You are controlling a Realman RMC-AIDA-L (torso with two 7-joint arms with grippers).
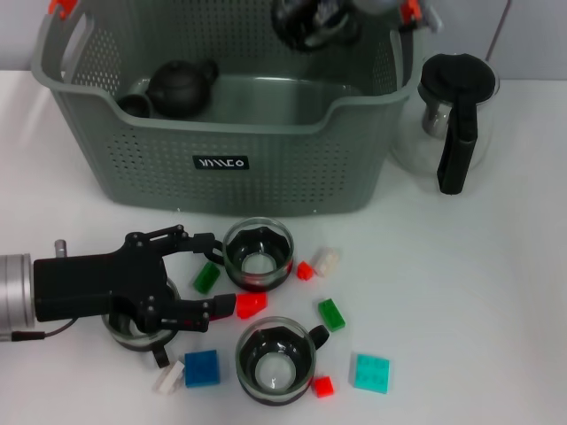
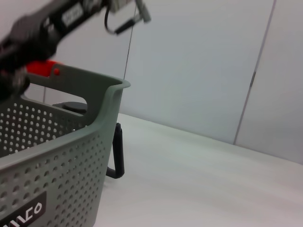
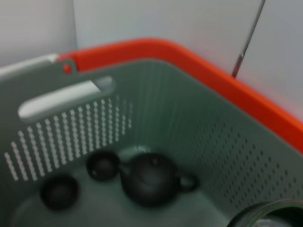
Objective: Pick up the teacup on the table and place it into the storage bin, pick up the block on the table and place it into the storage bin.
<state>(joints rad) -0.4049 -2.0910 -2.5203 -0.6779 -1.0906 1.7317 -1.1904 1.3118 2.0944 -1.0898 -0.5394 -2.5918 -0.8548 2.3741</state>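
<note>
Head looks down; both wrists near storage bin (image 1: 266, 142).

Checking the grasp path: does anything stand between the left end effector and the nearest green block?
Nothing visible: the green block lies below the open left end effector, a teacup and red block just beyond.

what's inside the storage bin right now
In the storage bin lie a dark teapot and two small dark cups. The right gripper hangs over the far corner, covering part of the far wall.
</note>
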